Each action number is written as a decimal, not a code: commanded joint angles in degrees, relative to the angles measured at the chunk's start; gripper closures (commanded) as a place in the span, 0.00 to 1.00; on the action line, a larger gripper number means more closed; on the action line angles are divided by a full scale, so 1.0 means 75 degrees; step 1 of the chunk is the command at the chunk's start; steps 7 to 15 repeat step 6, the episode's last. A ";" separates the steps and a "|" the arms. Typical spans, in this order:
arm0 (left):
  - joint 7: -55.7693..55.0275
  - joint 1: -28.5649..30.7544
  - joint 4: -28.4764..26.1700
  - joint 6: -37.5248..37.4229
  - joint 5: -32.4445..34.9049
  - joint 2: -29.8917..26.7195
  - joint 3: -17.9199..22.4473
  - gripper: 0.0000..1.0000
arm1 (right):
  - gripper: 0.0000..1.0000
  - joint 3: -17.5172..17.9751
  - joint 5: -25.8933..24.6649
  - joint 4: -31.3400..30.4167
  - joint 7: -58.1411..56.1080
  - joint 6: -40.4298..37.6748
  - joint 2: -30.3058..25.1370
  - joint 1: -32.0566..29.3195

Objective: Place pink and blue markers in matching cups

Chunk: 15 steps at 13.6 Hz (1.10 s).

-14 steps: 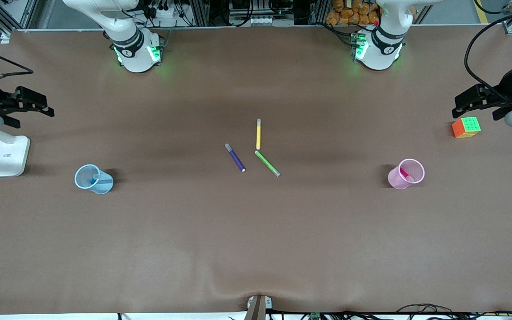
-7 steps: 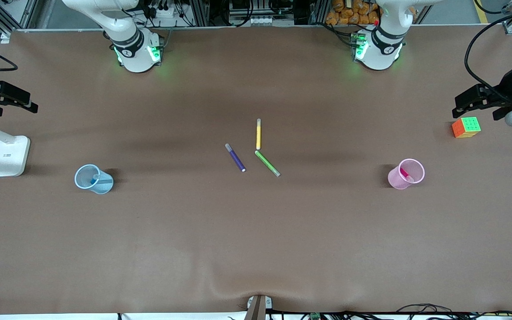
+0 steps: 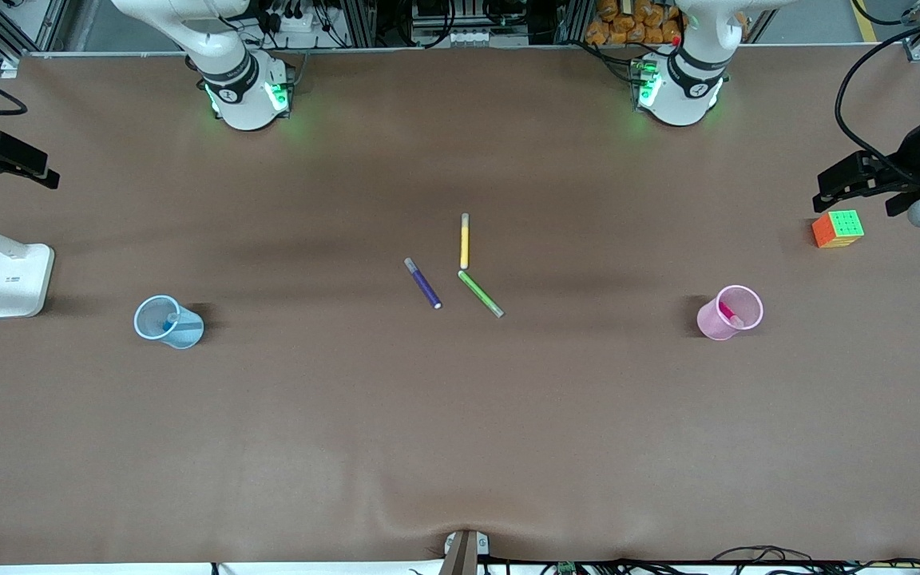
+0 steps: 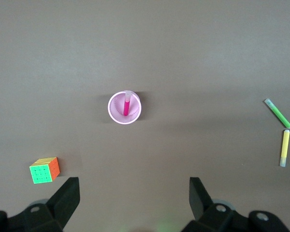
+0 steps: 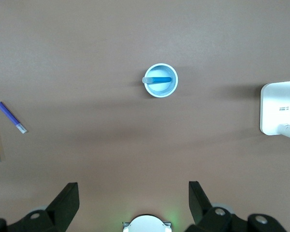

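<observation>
Both markers are in their cups, so the task looks done.

Pink marker [image 4: 126, 106] leans inside pink cup [image 4: 124, 108], well below L gripper [image 4: 134, 199], which hangs high w/ jaws wide and nothing held.

Blue marker [image 5: 159, 79] rests across inside blue cup [image 5: 161, 80], under R gripper [image 5: 134, 199], also spread and empty.

Both arms are parked up at the table ends, prob. to clear the cups.

Purple [image 3: 423, 283], yellow [image 3: 465, 240] and green [image 3: 481, 293] pens lie mid-table between the grippers, not task items.

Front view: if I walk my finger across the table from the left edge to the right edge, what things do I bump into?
White lamp base → blue cup → purple pen → yellow pen → green pen → pink cup → colourful cube.
</observation>
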 commanded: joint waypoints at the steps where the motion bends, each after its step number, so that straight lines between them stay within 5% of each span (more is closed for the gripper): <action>1: 0.0036 0.0016 0.0106 -0.0127 0.0144 -0.0007 -0.0014 0.00 | 0.00 0.0010 -0.0178 0.0009 0.0113 0.0052 -0.0004 0.0095; 15: 0.0036 0.0016 0.0095 -0.0127 0.0132 -0.0007 -0.0014 0.00 | 0.00 0.0010 -0.0178 -0.0097 0.0090 0.0123 0.0066 0.0107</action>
